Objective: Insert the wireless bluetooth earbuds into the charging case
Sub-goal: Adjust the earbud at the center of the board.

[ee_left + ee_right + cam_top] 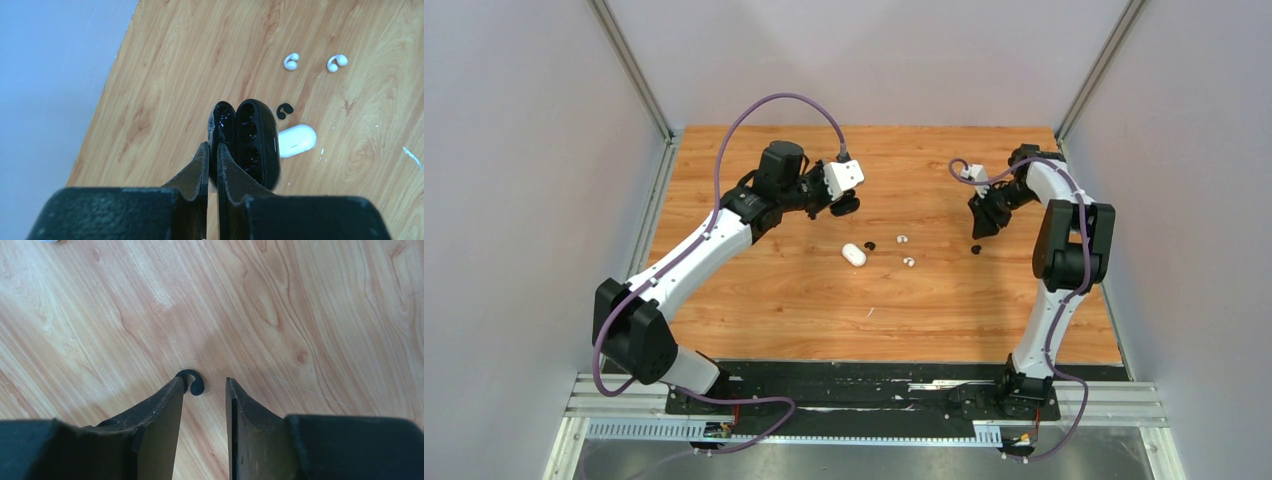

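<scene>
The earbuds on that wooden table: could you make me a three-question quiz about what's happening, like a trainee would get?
1. True or false: the left gripper holds the black case with its lid open.
2. How many white earbuds lie on the table? A: one. B: two. C: four.
3. Fill in the blank: between the open fingers of the right gripper lies a ___ earbud.

Key: 1 true; 2 B; 3 black.
</scene>
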`<state>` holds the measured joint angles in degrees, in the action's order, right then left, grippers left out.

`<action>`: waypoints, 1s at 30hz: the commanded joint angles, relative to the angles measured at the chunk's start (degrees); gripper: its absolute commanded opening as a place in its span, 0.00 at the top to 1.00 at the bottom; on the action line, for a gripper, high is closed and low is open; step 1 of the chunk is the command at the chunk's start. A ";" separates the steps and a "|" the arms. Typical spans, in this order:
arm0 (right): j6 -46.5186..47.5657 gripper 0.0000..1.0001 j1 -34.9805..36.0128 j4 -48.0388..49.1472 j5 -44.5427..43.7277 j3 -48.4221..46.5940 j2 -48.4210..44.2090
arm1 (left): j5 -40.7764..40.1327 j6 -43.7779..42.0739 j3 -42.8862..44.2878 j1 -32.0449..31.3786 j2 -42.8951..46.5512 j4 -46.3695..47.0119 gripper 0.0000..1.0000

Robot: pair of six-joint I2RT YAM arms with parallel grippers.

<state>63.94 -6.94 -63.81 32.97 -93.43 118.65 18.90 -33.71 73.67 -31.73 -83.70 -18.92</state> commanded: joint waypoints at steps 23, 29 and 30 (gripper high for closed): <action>9.97 0.61 0.08 -2.53 2.68 2.51 1.02 | 0.08 0.86 0.69 0.28 1.70 0.29 1.00; 9.89 0.61 -0.22 -2.55 2.11 3.12 1.01 | 0.12 0.97 0.57 0.29 1.70 0.37 1.00; 9.83 0.61 -0.31 -2.55 2.03 3.19 0.95 | 0.15 0.99 0.54 0.28 1.70 0.33 1.00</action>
<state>71.29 -6.94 -66.11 34.44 -90.65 121.67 18.87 -33.50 73.67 -31.73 -83.70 -19.09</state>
